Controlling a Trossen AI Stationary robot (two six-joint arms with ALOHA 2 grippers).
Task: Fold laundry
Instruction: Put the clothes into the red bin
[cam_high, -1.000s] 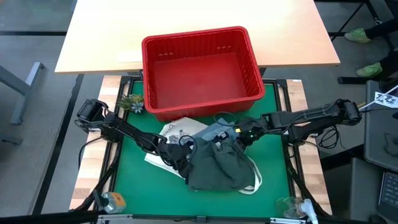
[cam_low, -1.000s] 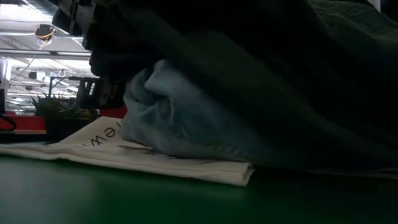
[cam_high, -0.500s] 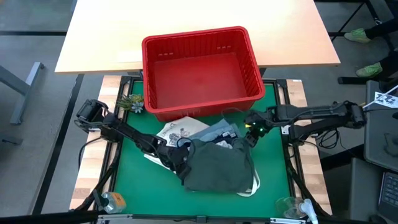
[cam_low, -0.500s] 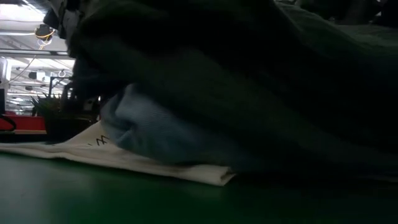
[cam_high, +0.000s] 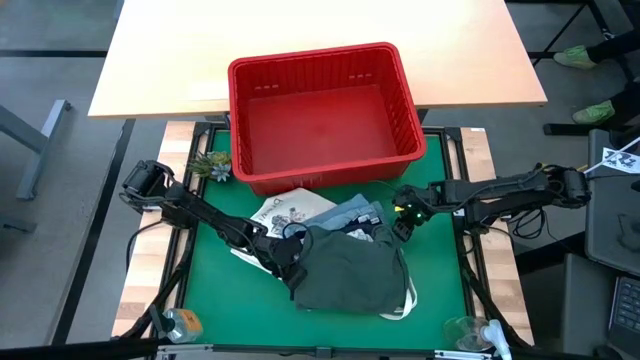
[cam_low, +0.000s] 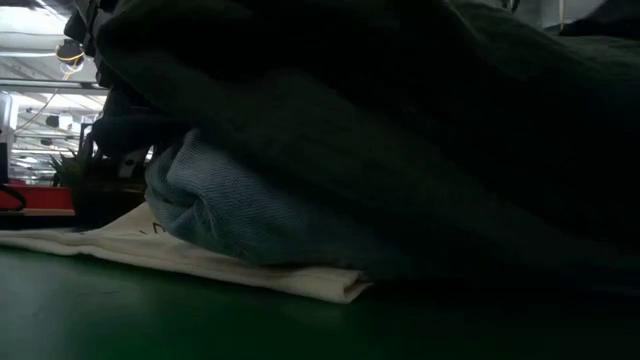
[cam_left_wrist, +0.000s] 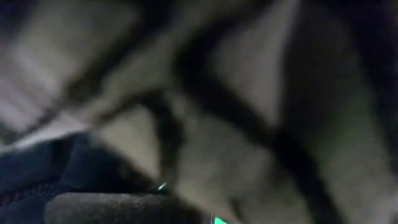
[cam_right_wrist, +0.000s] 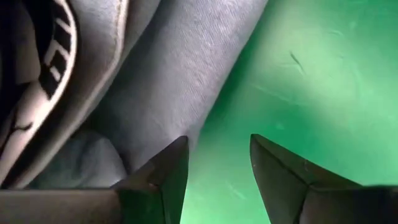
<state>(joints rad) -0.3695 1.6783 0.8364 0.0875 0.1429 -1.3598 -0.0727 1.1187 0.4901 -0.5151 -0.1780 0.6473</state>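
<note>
Green table under heaped laundry

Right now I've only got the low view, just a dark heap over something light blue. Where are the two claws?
Observer: From above, the left claw sits at the left edge of the olive garment, and the right claw is at the heap's right rear corner.
Operator: Is the right one holding anything?
Observer: No. Its wrist view shows its fingers apart with only bare green mat between them, and cloth beside one finger.
Operator: Anything behind the heap?
Observer: A red basket, and it's empty.
</note>
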